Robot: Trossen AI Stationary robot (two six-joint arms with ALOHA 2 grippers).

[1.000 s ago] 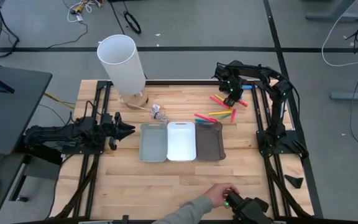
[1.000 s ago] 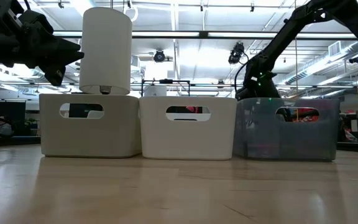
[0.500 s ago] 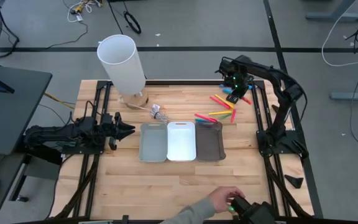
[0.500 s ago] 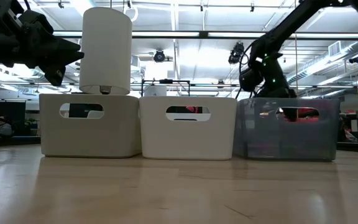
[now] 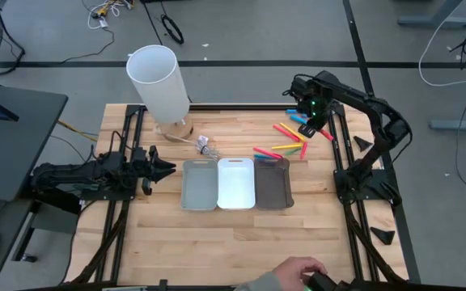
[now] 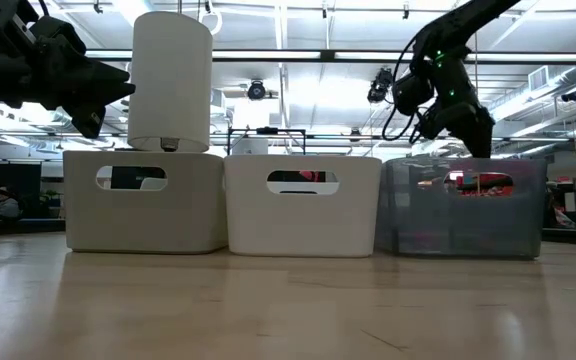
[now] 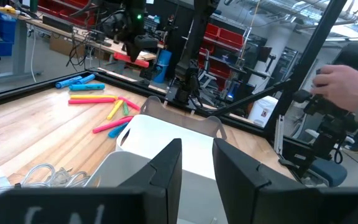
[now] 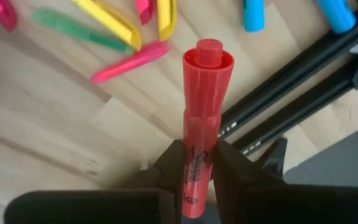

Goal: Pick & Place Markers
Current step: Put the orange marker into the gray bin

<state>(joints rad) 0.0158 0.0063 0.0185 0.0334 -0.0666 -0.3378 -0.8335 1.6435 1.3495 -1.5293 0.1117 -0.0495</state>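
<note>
My right gripper [image 5: 315,113] hangs above the table's far right corner, shut on a red marker [image 8: 202,93]; both also show in the left wrist view, the marker [image 7: 133,58] under the gripper. Several more markers, pink, yellow, green and blue [image 5: 285,144], lie flat on the wood to the left of it, also in the right wrist view [image 8: 126,31]. Three small trays stand side by side at mid table: grey [image 5: 199,184], white [image 5: 235,183] and dark [image 5: 273,183]. My left gripper [image 5: 168,167] waits open just left of the grey tray. My right gripper pinches the red marker's barrel [image 8: 196,163] between its two fingers. The marker lies crosswise to the fingers, and its capped end [image 8: 208,53] sticks out to one side. It is lifted clear of the table, above the table's edge rail.
A tall white cylinder [image 5: 158,81] stands at the far left on a wooden base. A small crumpled wrapper with a wire [image 5: 205,146] lies behind the grey tray. A person's hand [image 5: 294,270] rests on a device at the near edge. Black frame rails [image 5: 340,153] run along the right side.
My right gripper has gone up and toward the table's right edge, keeping the red marker shut between its fingers. The person's hand at the near edge has shifted a little.
</note>
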